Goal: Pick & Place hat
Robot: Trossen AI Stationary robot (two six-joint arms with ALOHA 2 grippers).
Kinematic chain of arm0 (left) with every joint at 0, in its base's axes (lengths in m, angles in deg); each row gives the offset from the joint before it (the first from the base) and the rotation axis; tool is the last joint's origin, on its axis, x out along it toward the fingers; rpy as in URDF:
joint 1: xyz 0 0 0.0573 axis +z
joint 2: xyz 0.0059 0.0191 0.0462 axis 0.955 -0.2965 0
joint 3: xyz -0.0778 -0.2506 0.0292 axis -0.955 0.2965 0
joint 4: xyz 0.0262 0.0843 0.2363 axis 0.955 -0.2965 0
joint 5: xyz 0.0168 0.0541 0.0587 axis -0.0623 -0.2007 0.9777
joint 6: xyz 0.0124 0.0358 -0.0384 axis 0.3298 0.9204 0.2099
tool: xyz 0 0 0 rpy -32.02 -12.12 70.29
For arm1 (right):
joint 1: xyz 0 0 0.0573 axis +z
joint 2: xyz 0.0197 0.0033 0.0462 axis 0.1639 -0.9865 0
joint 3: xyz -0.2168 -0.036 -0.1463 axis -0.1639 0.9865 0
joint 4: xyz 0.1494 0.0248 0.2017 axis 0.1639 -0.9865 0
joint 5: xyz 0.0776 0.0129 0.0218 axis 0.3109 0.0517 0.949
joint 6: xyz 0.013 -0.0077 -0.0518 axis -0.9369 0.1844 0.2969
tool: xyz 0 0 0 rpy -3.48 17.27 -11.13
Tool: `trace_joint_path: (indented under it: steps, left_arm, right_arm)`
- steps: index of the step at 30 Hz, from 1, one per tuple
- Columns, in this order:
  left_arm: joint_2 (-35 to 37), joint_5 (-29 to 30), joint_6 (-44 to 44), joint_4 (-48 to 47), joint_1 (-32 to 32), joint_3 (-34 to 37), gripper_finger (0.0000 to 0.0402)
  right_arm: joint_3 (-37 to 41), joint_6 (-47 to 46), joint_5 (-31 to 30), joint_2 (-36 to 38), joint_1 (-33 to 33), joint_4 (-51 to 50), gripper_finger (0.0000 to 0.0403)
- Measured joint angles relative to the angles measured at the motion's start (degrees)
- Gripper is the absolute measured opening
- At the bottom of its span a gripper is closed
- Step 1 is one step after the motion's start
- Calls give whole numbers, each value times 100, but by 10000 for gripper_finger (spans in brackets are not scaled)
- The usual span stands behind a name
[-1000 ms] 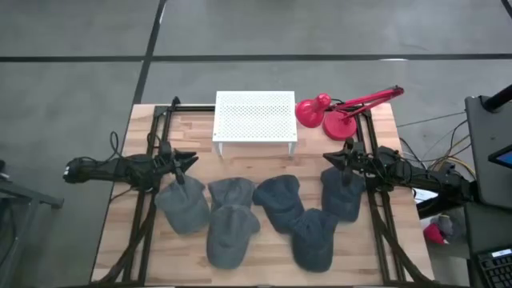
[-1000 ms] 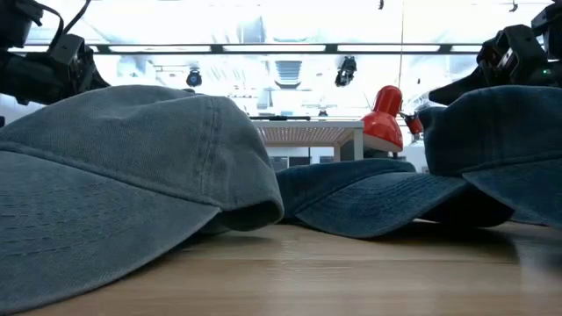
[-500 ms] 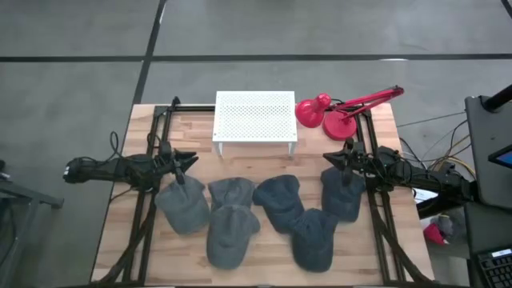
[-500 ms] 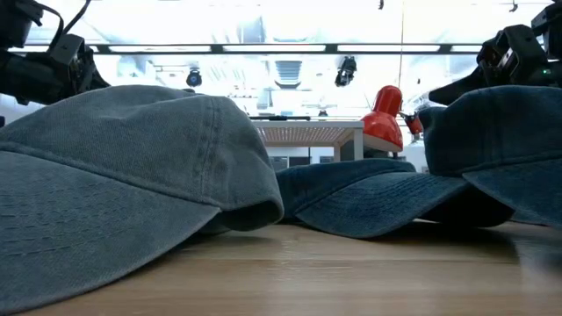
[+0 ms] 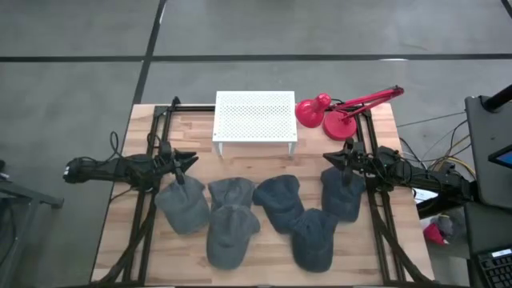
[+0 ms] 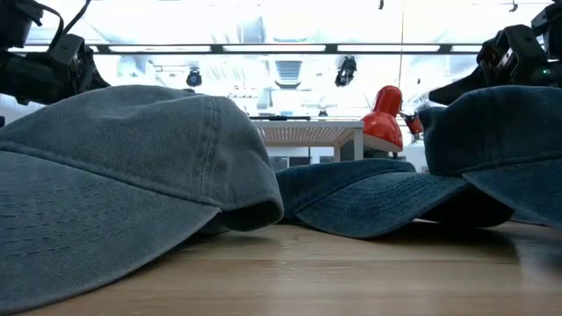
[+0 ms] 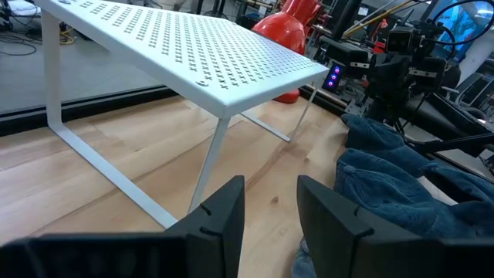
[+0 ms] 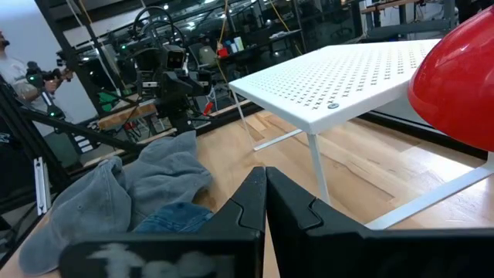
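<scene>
Hats: six soft caps, grey to dark blue denim, peaks overlapping, lie in a loose row on the counter (image 5: 256, 164). Left claw (image 5: 189, 159), fingers parted, hovers just above the leftmost grey hat (image 5: 184, 206). Right claw (image 5: 330, 158), fingers pressed together, sits over the rightmost blue hat (image 5: 342, 194).

6 hats (image 5: 266, 212) lie before the rack (image 5: 255, 117); lamp (image 5: 336, 112) right.
</scene>
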Motion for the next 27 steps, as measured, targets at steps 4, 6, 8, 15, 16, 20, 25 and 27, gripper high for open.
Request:
trace_joint_path:
  steps: [4, 6, 8, 15, 16, 20, 25, 27]
  left_arm:
    - [0, -1, 0, -1, 1, 0, 122]
    - [-2, -2, 0, -1, 2, 2, 122]
    - [0, -2, 0, -2, 2, 2, 122]
    - [-1, 23, 17, -2, 2, 2, 122]
    - [0, 67, 17, -2, 0, 2, 122]
    - [0, 234, 20, -2, 0, 0, 122]
    - [0, 236, 20, -2, 0, 2, 122]
    - [0, 236, 20, -2, 0, 0, 122]
  right_arm:
    - [1, -2, 0, -1, -1, -2, 8]
    - [0, 0, 0, 0, 0, 0, 8]
    - [0, -1, 0, 0, 1, 0, 8]
    - [-1, -149, -11, -1, -2, 13, 8]
    - [1, -354, -11, -1, -2, 38, 8]
    - [-1, -1331, -11, 1, -2, 308, 8]
    - [1, -2136, -11, 1, -2, 795, 8]
    - [-1, -2097, -11, 1, -2, 968, 8]
